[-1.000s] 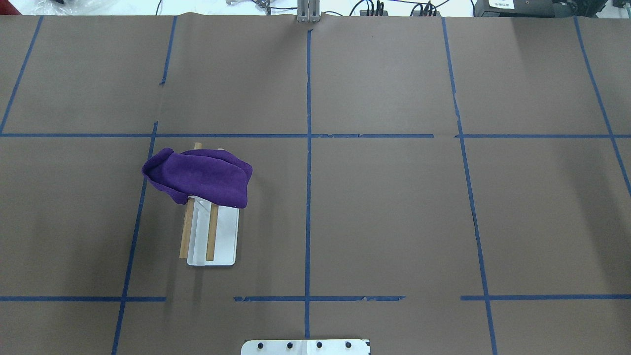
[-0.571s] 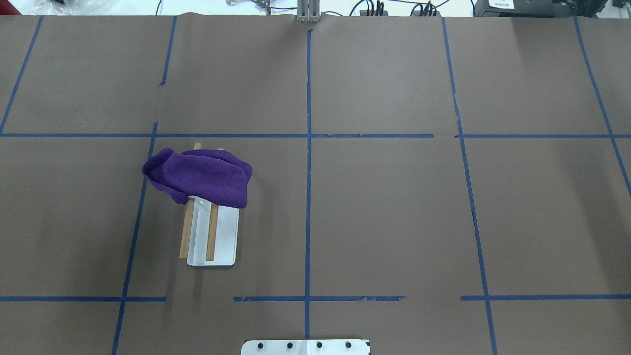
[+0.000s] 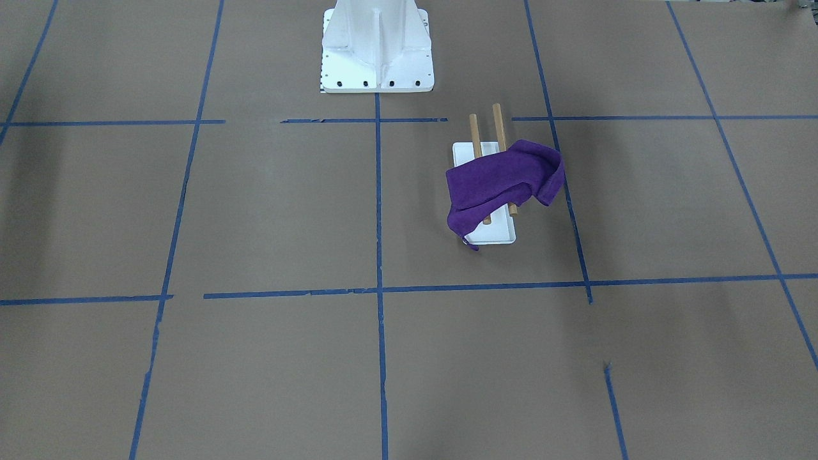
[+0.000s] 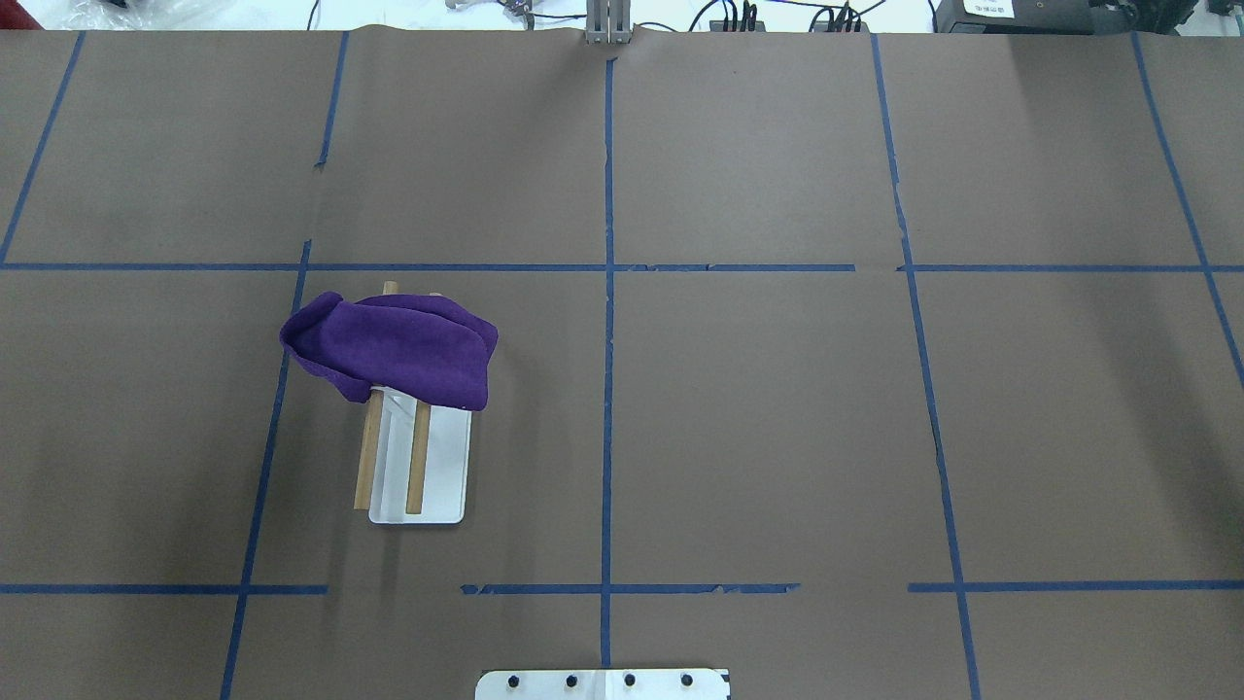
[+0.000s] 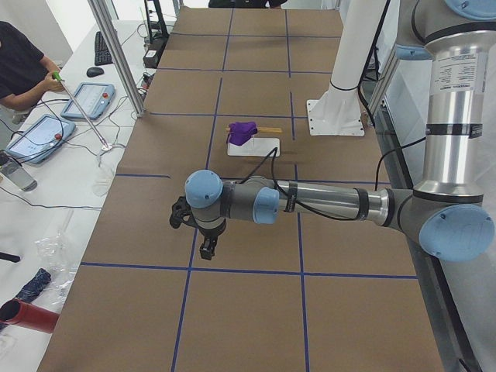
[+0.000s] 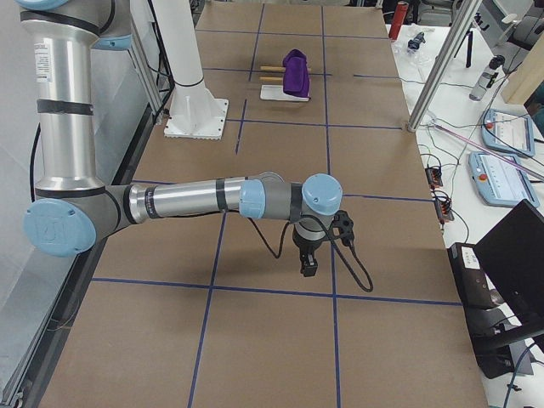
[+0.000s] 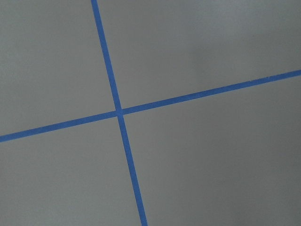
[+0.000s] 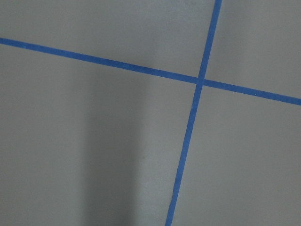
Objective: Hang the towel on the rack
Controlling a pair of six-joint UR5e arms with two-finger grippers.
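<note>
Towel [image 3: 501, 182] is draped over both dowels of the rack [image 3: 501, 234] in front view, one corner drooping past the plate. Overhead: bunched at the far end. Side views: left gripper [image 5: 207, 248] and right gripper [image 6: 308, 265] hang well away, can't tell if open or closed. Wrist cams: just tape. Imo it's hung; if tidying, spread it flatter w/ even overhang.

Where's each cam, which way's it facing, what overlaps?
Front-facing: across the table, facing robot; pedestal, towel on rack.
Overhead: behind robot, looking forward and down; pedestal edge only.
Exterior left: table end on robot's left; left arm, left gripper near.
Exterior right: opposite end; right arm, right gripper near.
Left wrist: down at tape cross; no body visible.
Right wrist: likewise, another tape cross.
Shared: all four exterior views show towel on rack.
</note>
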